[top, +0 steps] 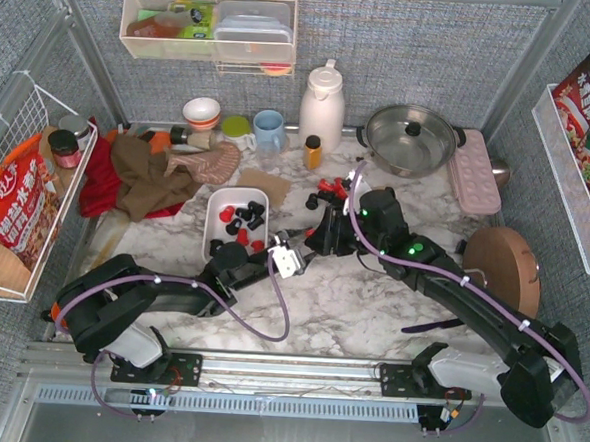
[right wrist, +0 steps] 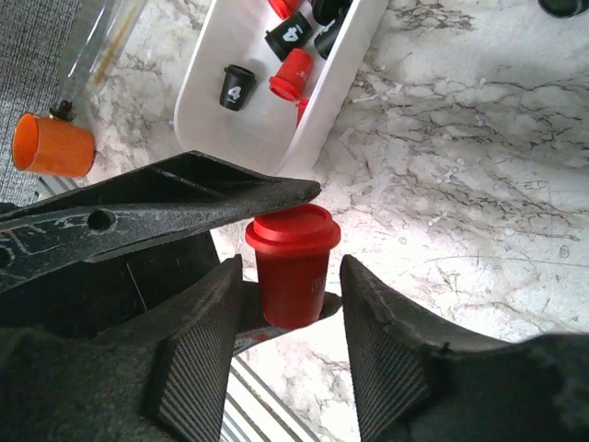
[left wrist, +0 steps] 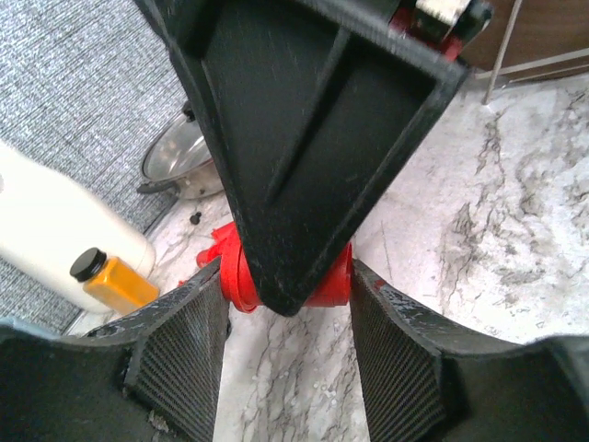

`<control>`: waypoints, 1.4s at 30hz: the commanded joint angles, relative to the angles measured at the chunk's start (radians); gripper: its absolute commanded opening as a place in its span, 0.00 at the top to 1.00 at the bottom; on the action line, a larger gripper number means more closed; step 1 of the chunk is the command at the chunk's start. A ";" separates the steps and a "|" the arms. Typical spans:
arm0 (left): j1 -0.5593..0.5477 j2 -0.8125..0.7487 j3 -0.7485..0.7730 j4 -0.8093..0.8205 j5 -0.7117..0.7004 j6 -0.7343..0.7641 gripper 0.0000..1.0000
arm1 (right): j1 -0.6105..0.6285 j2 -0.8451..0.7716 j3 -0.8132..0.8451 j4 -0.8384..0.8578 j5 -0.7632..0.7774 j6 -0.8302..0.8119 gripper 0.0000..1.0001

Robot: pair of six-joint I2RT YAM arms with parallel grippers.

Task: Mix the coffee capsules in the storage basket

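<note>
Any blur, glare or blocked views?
Top external: sharp, evenly lit, glints on the steel pot. Left wrist: a close black part fills the upper frame, hiding most of the red capsule. Right wrist: crisp on the red capsule and storage basket.

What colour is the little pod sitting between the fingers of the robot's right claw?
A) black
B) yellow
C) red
C: the right wrist view shows a red capsule standing between the fingers of the right gripper.
</note>
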 commanded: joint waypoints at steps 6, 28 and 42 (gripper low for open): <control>-0.001 -0.007 -0.049 0.084 -0.135 -0.062 0.48 | 0.001 -0.030 0.052 -0.097 0.137 -0.052 0.42; 0.344 -0.077 0.112 -0.670 -0.589 -0.714 0.46 | -0.228 0.415 0.217 -0.101 0.384 -0.295 0.33; 0.441 0.100 0.277 -0.855 -0.525 -0.791 0.27 | -0.284 0.687 0.360 -0.119 0.412 -0.327 0.25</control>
